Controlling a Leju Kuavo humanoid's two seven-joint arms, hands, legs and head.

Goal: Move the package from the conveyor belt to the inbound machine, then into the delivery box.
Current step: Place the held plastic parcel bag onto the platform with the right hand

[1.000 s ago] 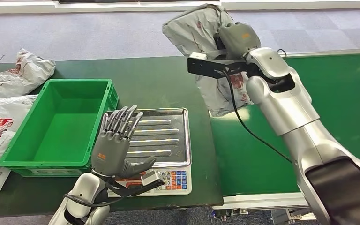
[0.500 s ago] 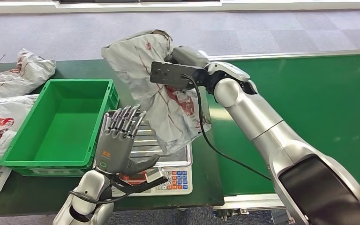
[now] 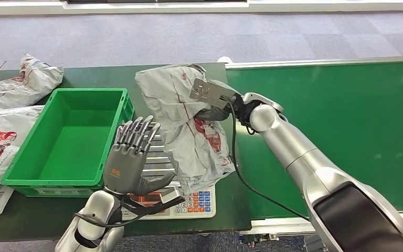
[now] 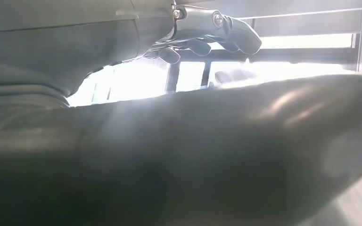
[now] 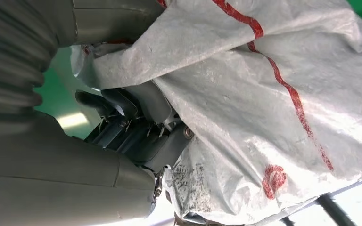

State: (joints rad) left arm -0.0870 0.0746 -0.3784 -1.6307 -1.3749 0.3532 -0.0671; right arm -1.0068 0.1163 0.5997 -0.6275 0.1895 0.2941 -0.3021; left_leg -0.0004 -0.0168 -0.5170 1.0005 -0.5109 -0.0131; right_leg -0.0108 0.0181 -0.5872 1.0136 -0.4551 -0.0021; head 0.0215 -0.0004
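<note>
Here the right robot hand grips the package over the scale (left robot hand spread wide).

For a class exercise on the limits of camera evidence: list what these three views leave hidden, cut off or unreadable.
1. Head view: the grey package covers much of the scale tray, so contact is unclear.
2. Head view: the right hand is mostly hidden behind the wrist camera plate.
3. Left wrist view: glare washes out everything beyond the left hand.
4. Head view: scale keypad too small to read.
</note>
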